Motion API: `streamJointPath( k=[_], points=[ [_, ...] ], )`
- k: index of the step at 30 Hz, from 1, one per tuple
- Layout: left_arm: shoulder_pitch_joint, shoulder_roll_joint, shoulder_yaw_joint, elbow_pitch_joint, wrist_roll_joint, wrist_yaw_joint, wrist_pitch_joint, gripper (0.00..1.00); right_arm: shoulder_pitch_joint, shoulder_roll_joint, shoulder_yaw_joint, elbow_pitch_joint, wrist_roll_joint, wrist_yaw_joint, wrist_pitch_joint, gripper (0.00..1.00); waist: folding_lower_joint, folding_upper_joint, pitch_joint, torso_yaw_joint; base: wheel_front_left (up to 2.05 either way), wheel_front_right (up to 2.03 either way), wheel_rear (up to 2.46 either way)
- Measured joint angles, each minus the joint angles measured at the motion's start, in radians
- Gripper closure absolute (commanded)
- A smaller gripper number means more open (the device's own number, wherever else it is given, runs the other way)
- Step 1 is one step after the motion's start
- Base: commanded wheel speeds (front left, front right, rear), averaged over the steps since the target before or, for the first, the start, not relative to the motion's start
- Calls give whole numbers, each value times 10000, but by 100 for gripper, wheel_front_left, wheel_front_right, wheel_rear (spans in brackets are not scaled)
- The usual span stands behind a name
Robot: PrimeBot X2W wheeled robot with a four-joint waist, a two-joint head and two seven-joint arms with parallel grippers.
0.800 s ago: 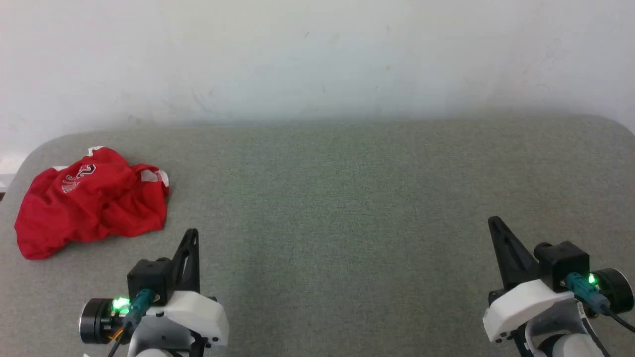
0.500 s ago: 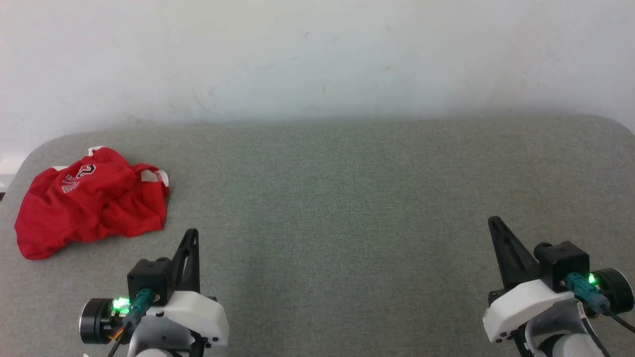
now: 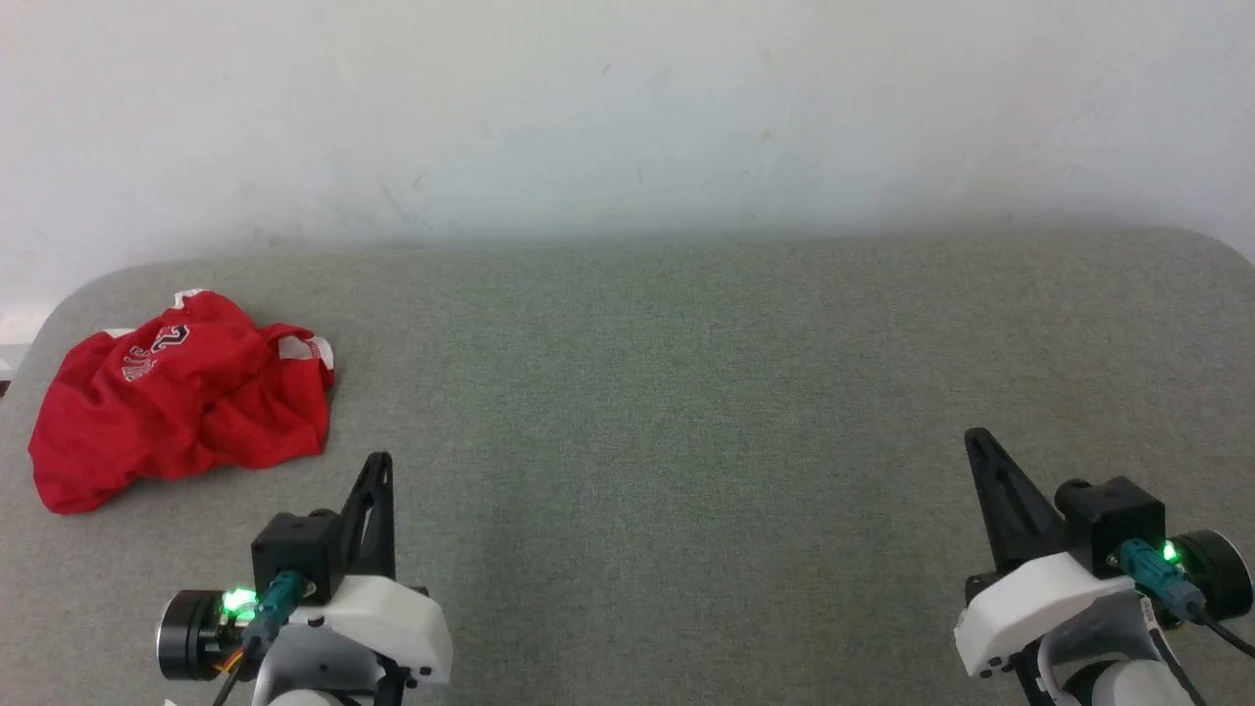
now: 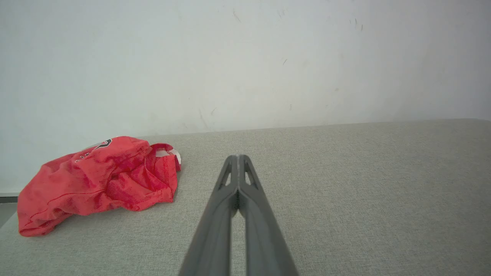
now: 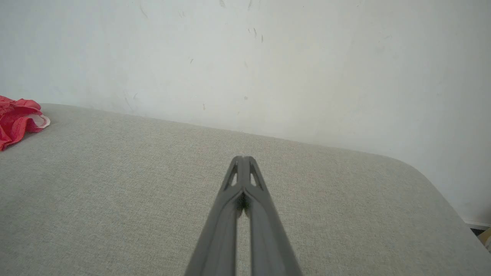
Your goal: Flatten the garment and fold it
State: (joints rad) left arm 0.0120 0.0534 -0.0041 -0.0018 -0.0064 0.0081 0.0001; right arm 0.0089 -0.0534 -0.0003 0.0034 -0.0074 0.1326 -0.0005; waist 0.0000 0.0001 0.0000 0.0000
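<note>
The garment (image 3: 181,397), bright red shorts with white trim and a white print, lies crumpled in a heap at the far left of the grey table (image 3: 667,392). In the left wrist view the garment (image 4: 99,180) sits left of and beyond my fingers. My left gripper (image 3: 380,459) hovers near the front, right of and nearer than the heap, shut and holding nothing. My right gripper (image 3: 973,434) is far off at the front right, shut and holding nothing. A red edge of the garment (image 5: 17,119) shows at the left in the right wrist view.
A pale wall (image 3: 627,118) rises directly behind the table's far edge. The table's corners are rounded; its left edge runs close to the garment. Broad grey fabric surface stretches between the two grippers.
</note>
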Motion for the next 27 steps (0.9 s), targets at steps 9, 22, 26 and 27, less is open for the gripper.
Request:
streamJointPath(
  k=[9, 22, 26, 27],
  points=[
    [3, 2, -12, -2, -2, 4, 0, 0, 2, -6, 0, 12, -4, 2, -2, 0, 0, 0, 0, 0, 0, 0, 0],
    [22, 2, -12, -79, -21, 2, -198, 0, 6, -8, -280, 107, 190, 2, -199, 0, 0, 0, 23, 5, 0, 0, 0],
    [38, 2, -6, -115, -38, 0, -284, 0, 7, -8, -360, 127, 293, 2, -284, 0, 0, 0, 36, 3, 0, 0, 0],
    [60, 2, -6, -130, -40, 0, -290, 0, 7, -8, -385, 132, 324, 2, -303, 0, 0, 0, 39, 3, 0, 0, 0]
  ],
)
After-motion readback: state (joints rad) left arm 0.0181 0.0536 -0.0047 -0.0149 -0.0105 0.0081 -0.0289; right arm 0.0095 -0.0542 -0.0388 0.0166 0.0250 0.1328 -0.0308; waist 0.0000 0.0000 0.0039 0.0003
